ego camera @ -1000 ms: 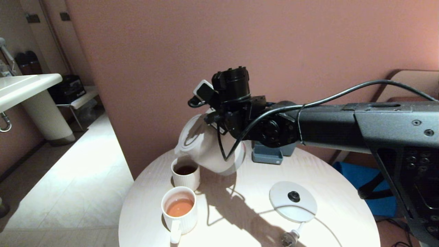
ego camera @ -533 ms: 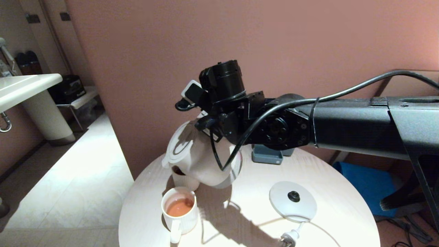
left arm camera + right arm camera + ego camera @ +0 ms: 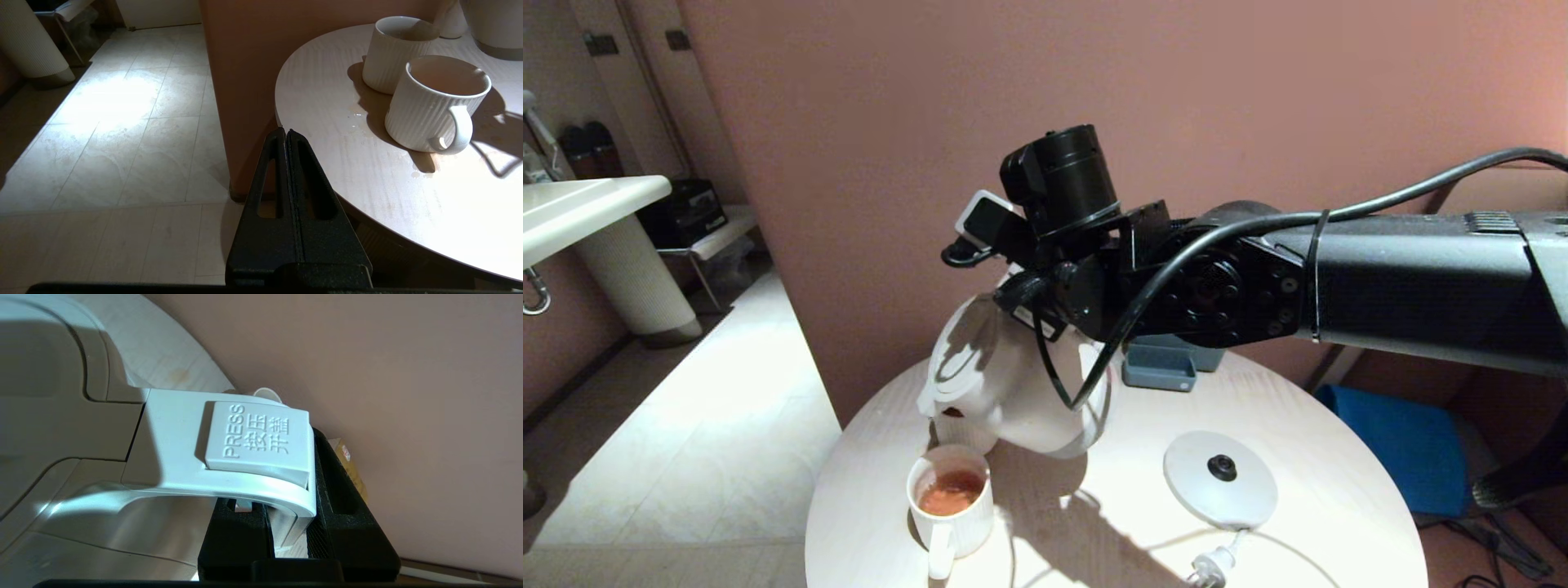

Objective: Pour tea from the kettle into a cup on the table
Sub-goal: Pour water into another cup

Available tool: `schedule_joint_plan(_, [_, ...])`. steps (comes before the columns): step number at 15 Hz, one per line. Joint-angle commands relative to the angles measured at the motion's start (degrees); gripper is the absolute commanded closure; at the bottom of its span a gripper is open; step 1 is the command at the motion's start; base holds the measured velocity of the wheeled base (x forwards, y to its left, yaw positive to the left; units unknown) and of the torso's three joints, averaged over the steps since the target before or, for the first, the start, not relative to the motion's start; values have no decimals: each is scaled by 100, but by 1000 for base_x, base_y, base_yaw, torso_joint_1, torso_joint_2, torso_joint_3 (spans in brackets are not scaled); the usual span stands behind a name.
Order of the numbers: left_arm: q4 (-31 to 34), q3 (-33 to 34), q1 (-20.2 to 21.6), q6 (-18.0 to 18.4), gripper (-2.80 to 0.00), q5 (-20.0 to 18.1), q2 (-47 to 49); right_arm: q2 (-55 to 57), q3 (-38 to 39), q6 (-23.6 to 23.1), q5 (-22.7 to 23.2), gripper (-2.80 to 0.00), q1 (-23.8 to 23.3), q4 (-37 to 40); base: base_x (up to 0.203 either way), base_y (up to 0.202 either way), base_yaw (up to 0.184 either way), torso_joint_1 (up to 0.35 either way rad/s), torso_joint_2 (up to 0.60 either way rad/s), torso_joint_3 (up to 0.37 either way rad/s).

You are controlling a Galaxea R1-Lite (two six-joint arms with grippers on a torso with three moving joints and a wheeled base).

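At the far left the left gripper (image 3: 287,132) hangs beside the edge of the surface (image 3: 1307,506), its fingers pressed together and holding nothing; near the left side of the surface stand two ribbed white cups, the near cup (image 3: 951,509) with a handle and reddish tea in it, the far cup (image 3: 956,429) just behind it and partly hidden; the kettle (image 3: 1013,384) is in the air above the far cup, tilted with its spout down toward the cups; the right gripper (image 3: 291,535) holds the kettle by its handle (image 3: 229,457), fingers closed on it from both sides; further right lies the round white base (image 3: 1219,480) with its plug (image 3: 1207,567); behind it stands a small grey-blue box (image 3: 1164,365).
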Motion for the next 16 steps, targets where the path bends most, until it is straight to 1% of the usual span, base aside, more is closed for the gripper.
schedule_joint_plan(1, [2, 0, 1, -5, 0, 1, 7, -31, 73, -8, -21, 0, 12, 10, 0, 0, 0, 0, 0, 0])
schedule_joint_plan(9, [-2, 0, 1, 0, 0, 1, 7, -177, 622, 117, -21, 0, -5, -62, 0, 0, 0, 0, 0, 0])
schedule_joint_plan(14, [2, 0, 1, 3, 0, 1, 7, -195, 665, 27, -30, 0, 4, -54, 0, 0, 0, 0, 0, 0])
schedule_joint_plan(16, [-6, 0, 1, 3, 0, 1, 7, -195, 647, -137, -65, 0, 12, -54, 0, 0, 0, 0, 0, 0])
